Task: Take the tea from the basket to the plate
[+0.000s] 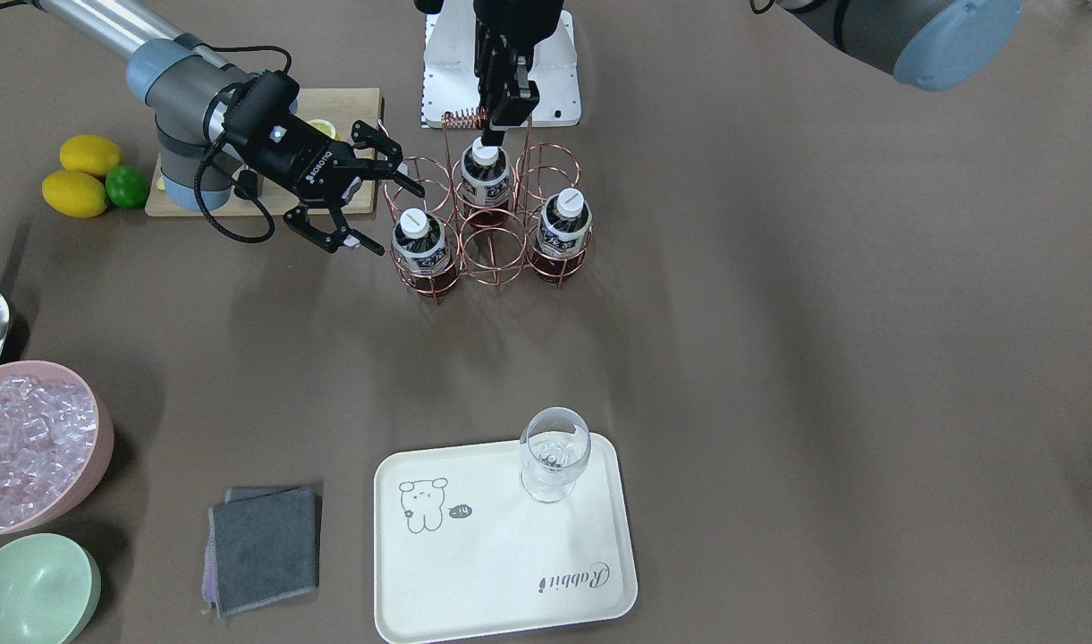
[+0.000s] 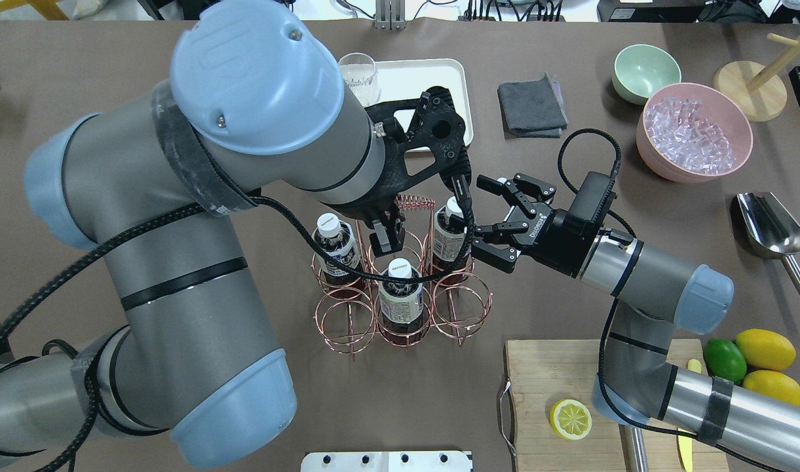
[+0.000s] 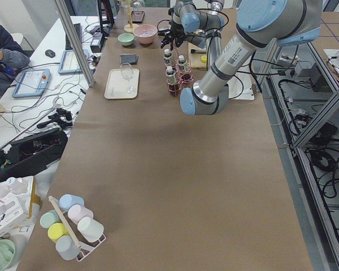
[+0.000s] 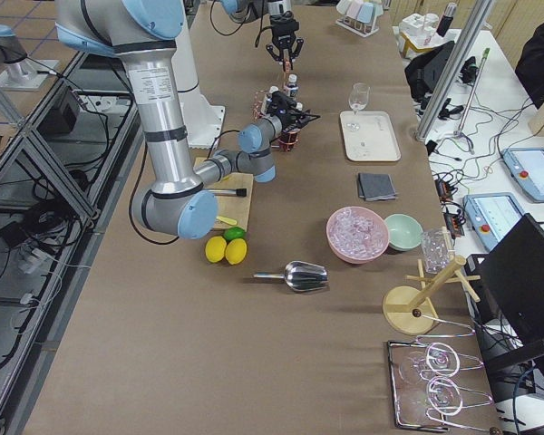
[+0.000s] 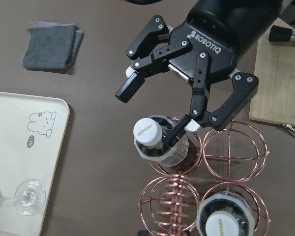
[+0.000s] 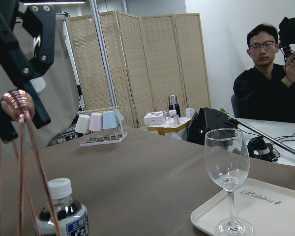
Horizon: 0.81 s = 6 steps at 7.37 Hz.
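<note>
The copper wire basket (image 1: 496, 228) stands mid-table and holds three tea bottles (image 1: 418, 241), (image 1: 485, 174), (image 1: 563, 224). My right gripper (image 1: 393, 216) is open, with its jaws on either side of the cap of the bottle (image 2: 449, 229) nearest it, as the left wrist view (image 5: 152, 113) shows. My left gripper (image 1: 492, 134) points down and is shut on the basket's handle beside its coil (image 1: 463, 118). The cream plate (image 1: 474, 572) lies across the table and carries only a stemmed glass (image 1: 554, 452).
A cutting board (image 2: 570, 373) with a lemon half (image 2: 570, 419) lies under my right arm. Lemons and a lime (image 1: 85, 174) sit beside it. A pink ice bowl (image 1: 27, 438), a mint bowl (image 1: 31, 590), a grey cloth (image 1: 264, 546) and a metal scoop (image 2: 770, 226) stand to my right.
</note>
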Each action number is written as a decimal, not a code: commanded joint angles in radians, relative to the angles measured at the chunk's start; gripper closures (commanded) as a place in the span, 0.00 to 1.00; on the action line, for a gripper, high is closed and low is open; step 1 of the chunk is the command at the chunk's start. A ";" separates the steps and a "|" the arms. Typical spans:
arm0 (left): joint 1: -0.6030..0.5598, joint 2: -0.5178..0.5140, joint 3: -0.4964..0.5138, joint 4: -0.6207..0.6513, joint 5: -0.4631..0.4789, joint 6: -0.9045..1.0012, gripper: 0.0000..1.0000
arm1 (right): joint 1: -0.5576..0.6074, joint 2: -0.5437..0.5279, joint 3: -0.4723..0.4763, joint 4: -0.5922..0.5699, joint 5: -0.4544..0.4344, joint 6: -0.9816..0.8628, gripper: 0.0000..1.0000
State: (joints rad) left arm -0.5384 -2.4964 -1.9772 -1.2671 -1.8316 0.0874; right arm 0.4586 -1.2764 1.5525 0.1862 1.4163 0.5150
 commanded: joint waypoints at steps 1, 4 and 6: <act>0.000 0.001 0.000 -0.002 0.000 0.000 1.00 | -0.011 0.003 -0.003 -0.016 0.000 0.013 0.15; -0.002 0.001 0.000 -0.002 0.000 0.000 1.00 | -0.014 0.005 -0.006 -0.024 0.000 0.013 0.28; -0.002 0.001 0.000 -0.002 0.000 -0.002 1.00 | -0.014 0.011 -0.006 -0.040 -0.005 0.013 0.29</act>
State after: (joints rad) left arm -0.5398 -2.4963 -1.9773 -1.2685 -1.8316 0.0866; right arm 0.4450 -1.2709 1.5464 0.1589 1.4149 0.5277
